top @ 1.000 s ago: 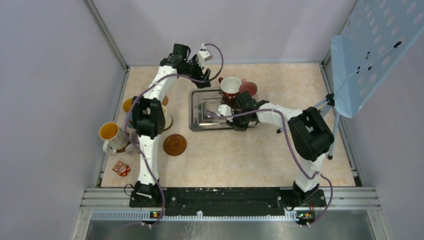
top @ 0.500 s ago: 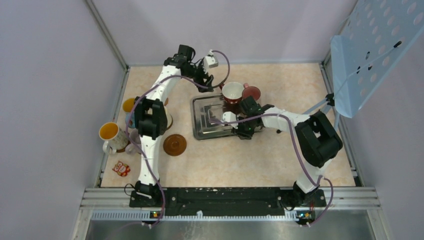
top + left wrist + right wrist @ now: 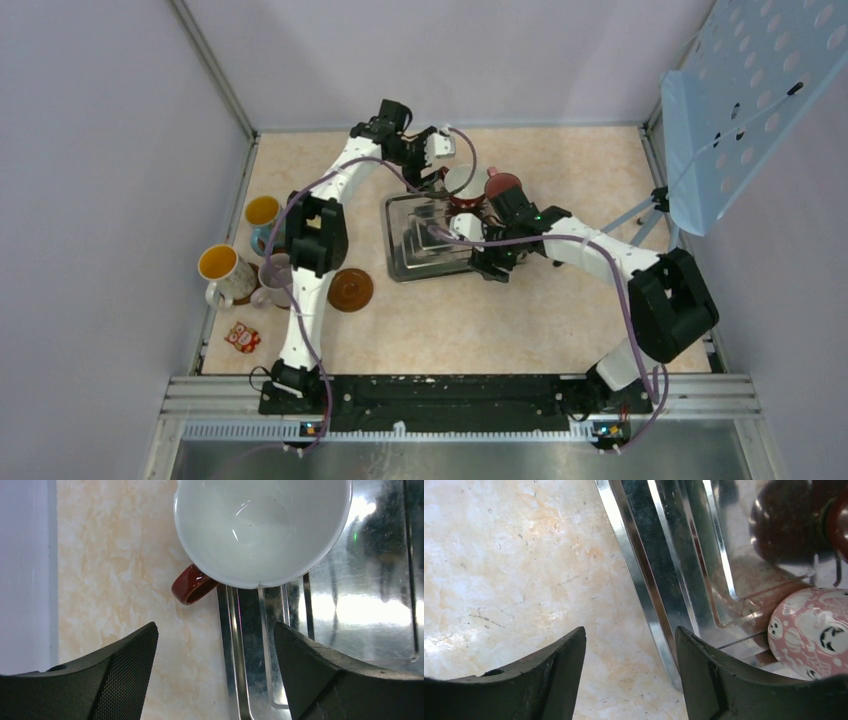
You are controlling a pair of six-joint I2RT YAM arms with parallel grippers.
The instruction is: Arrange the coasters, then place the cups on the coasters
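A red cup [image 3: 462, 182] with a white inside [image 3: 260, 530] stands at the far edge of the steel tray [image 3: 425, 240], its handle [image 3: 192, 582] over the table. My left gripper [image 3: 443, 177] hovers open just short of it [image 3: 215, 650], nothing between its fingers. A maroon-pink cup [image 3: 503, 185] stands right of the red one; its ghost-patterned side [image 3: 809, 630] shows in the right wrist view. My right gripper [image 3: 487, 262] is open [image 3: 631, 650] astride the tray's near-right rim [image 3: 659, 595]. One brown coaster [image 3: 350, 289] lies on the table to the left.
Along the left wall stand a blue cup with a yellow inside [image 3: 262, 212], a white patterned cup with an orange inside [image 3: 220, 266] and a pale cup [image 3: 274, 282]. A small owl toy [image 3: 242, 337] lies near the front left. A blue perforated panel [image 3: 760, 90] overhangs the right.
My right gripper has opened and let go at the tray's rim; the tray has shifted a little towards the front right. My left arm has swung right to the red cup.
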